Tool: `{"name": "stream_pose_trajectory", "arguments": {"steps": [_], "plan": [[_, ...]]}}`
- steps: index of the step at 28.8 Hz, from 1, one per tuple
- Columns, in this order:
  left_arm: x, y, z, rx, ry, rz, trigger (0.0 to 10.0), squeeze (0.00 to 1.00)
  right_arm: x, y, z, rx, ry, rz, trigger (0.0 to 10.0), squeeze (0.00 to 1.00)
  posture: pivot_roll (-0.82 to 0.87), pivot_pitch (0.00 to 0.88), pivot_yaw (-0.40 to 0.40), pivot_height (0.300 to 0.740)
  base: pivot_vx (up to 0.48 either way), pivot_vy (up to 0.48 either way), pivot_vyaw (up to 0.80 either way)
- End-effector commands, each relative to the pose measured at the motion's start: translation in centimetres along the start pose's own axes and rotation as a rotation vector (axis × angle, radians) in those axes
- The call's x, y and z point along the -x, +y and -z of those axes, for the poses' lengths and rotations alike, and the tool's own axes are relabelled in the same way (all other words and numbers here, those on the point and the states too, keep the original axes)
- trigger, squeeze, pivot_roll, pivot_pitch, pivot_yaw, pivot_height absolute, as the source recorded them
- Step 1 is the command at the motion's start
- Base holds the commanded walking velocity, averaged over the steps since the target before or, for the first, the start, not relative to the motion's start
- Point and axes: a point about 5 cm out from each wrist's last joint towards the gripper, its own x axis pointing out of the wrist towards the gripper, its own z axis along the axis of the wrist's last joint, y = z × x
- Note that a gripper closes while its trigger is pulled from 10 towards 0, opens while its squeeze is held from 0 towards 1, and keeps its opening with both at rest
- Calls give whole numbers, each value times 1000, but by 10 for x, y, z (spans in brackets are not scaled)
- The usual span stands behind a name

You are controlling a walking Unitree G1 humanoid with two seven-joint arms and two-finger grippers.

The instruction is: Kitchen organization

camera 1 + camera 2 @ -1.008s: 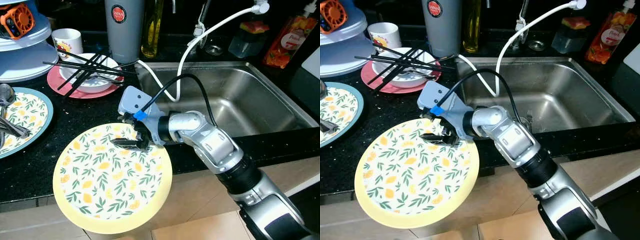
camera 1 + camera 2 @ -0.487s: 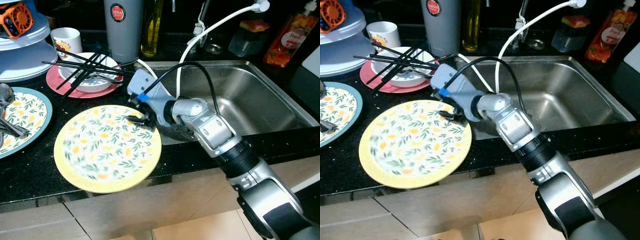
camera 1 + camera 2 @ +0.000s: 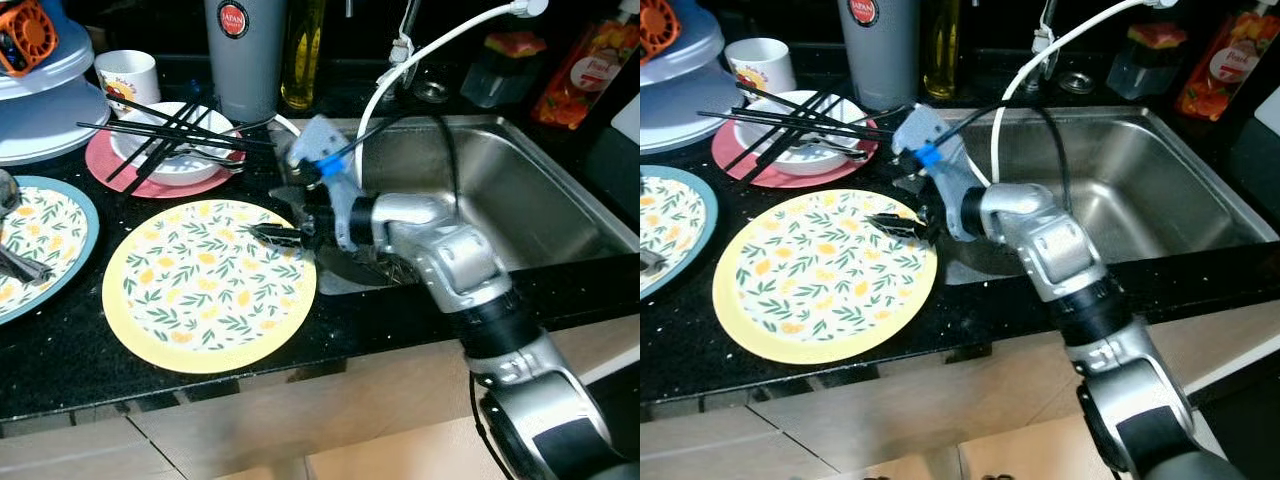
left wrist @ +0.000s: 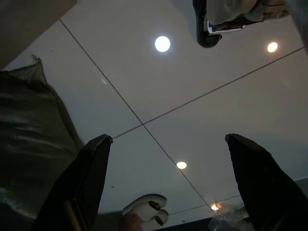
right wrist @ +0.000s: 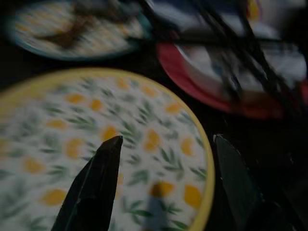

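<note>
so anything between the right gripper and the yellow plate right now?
Nothing visible. The right gripper hangs open directly over the yellow plate's sink-side edge, fingers spread in the wrist view with bare plate beneath them.

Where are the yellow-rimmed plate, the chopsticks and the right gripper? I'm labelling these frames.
yellow-rimmed plate (image 3: 200,290): left eye view, patterned centre.
chopsticks (image 3: 165,132): left eye view, mid-bundle.
right gripper (image 3: 275,234): left eye view, between fingertips.
</note>
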Motion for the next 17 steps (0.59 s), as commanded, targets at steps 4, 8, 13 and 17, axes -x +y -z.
{"name": "stream_pose_trajectory", "arguments": {"steps": [4,8,13,17], "plan": [[0,-2,3,-15,7,8,10000,0,12,13,-6,29,-72,-86,10000,0,95,96,-103,740,0,0,0],[0,-1,0,-9,-6,4,10000,0,15,15,-9,-3,-141,-101,10000,0,94,96,-102,740,0,0,0],[0,2,-5,16,-26,-4,10000,0,25,27,-18,-62,-280,-217,10000,0,110,99,-99,740,0,0,0],[0,5,-4,50,-26,-8,10000,0,31,33,-23,-122,-401,-280,10000,0,120,98,-100,740,0,0,0]]}}
